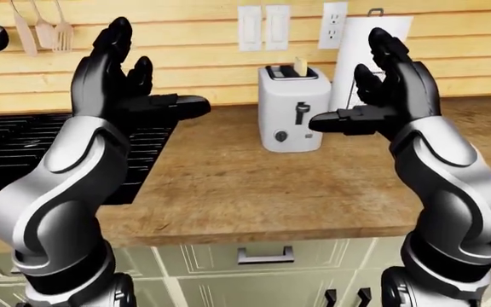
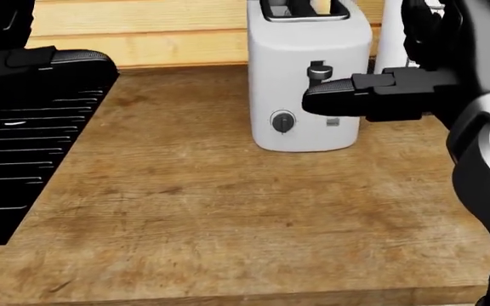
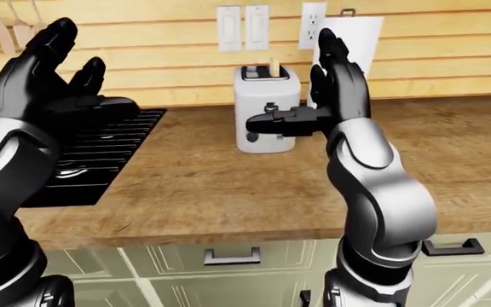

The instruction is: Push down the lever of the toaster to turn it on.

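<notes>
A: Where is the toaster (image 1: 293,109) seen, and how much room is left around it?

B: In the left-eye view it is stood upright on the wooden tabletop (image 1: 254,192), at about 1 o'clock from the view's middle, close to the plank wall (image 1: 186,77). A wide bare stretch of wood is left between it and the tabletop's near edge. At its 9 o'clock, a black stove (image 1: 24,153) is set into the surface, well apart from it.

A: And the lever (image 2: 317,72)?

B: In the head view it is seen high in its slot, above a round dial (image 2: 283,122). A slice of bread (image 1: 300,66) is seen sticking out of the top slot.

A: How are the hands held?

B: The right robot hand (image 1: 382,89) is held released, fingers spread upward, its thumb (image 2: 334,99) pointed toward 9 o'clock across the toaster's face just below the lever; contact cannot be told. The left robot hand (image 1: 122,77) is also raised and released, over the stove's edge.

A: Can any writing be read?

B: None can be made out; a small square mark beside the dial is too blurred to read.
</notes>
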Available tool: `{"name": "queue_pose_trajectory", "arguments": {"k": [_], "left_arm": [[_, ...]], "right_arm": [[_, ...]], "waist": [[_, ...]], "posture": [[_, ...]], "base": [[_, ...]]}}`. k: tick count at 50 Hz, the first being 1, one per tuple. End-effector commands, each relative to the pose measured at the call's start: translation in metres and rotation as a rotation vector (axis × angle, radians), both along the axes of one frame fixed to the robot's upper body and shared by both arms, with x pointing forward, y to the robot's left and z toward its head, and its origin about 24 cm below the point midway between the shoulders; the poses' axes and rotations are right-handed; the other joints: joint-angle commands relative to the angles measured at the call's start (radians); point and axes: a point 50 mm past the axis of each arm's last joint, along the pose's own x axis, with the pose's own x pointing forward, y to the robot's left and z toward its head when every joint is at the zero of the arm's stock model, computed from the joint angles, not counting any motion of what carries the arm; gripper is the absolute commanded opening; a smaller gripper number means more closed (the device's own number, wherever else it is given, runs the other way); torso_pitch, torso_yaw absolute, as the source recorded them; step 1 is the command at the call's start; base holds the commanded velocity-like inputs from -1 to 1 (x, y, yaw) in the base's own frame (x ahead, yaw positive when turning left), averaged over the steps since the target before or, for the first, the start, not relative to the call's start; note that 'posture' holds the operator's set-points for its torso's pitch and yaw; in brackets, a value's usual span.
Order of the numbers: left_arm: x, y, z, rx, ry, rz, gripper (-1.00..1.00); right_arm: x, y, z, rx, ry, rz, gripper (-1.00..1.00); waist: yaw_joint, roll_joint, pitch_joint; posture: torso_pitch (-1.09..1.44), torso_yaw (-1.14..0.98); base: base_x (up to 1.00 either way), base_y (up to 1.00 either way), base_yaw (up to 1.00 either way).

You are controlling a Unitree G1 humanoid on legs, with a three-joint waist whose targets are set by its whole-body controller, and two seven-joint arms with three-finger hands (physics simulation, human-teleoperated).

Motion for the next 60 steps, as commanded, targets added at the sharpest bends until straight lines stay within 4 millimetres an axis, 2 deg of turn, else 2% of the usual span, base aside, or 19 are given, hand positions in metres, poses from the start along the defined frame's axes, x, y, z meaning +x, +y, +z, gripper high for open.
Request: {"name": "queue_pose_trajectory", "arguments": {"k": [1,8,17,27,43,60], "left_arm": [[-0.005,0.001,0.015,-0.009,-0.073,0.003,1.00],[-0.006,0.002,0.018,-0.013,-0.073,0.006,1.00],[-0.006,0.003,0.018,-0.012,-0.089,0.010,1.00],[-0.005,0.005,0.019,-0.015,-0.093,0.026,1.00],[-0.005,0.006,0.018,-0.013,-0.086,0.034,1.00],[-0.005,0.006,0.019,-0.017,-0.089,0.033,1.00]], "right_arm": [[-0.003,0.002,0.017,0.003,-0.086,0.002,1.00],[0.012,0.017,0.028,-0.030,-0.077,0.026,1.00],[0.022,0.039,0.026,-0.065,-0.057,0.064,1.00],[0.024,0.056,0.012,-0.087,-0.022,0.100,1.00],[0.027,0.063,-0.017,-0.081,0.039,0.101,1.00],[0.036,0.070,-0.030,-0.085,0.071,0.115,1.00]], "waist": [[0.001,-0.001,-0.012],[-0.002,0.003,-0.014],[-0.001,0.004,-0.015],[0.002,0.007,-0.014],[0.000,0.012,-0.016],[-0.003,0.018,-0.018]], "posture": [[-0.38,0.00],[-0.38,0.00],[-0.38,0.00],[-0.38,0.00],[-0.38,0.00],[-0.38,0.00]], "base": [[0.00,0.00,0.00],[0.00,0.00,0.00],[0.00,0.00,0.00],[0.00,0.00,0.00],[0.00,0.00,0.00],[0.00,0.00,0.00]]}}
